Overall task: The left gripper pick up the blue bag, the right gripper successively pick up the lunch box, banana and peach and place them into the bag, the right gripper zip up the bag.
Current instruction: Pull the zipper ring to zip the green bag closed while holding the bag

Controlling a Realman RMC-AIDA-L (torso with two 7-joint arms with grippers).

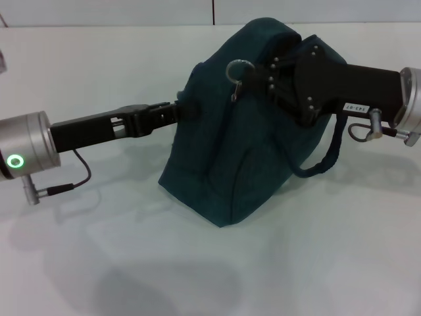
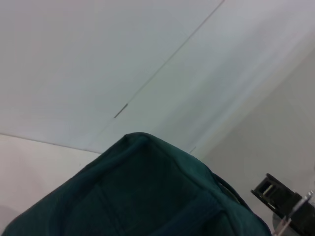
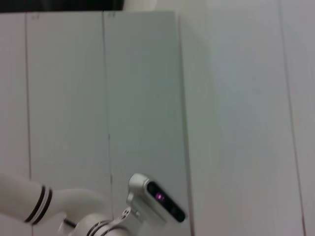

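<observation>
The blue bag stands upright on the white table, its top closed into a ridge. My left gripper reaches in from the left and is closing on the bag's left side about halfway up. My right gripper comes from the right at the bag's top, its fingers closed together on the zipper pull, whose silver ring sticks out beside them. One loop handle hangs down the bag's right side. The left wrist view shows the blue bag's top close up. The lunch box, banana and peach are hidden or out of view.
White table surrounds the bag, with a pale wall behind it. A cable loops under the left arm. The right wrist view shows only wall panels and a white camera head.
</observation>
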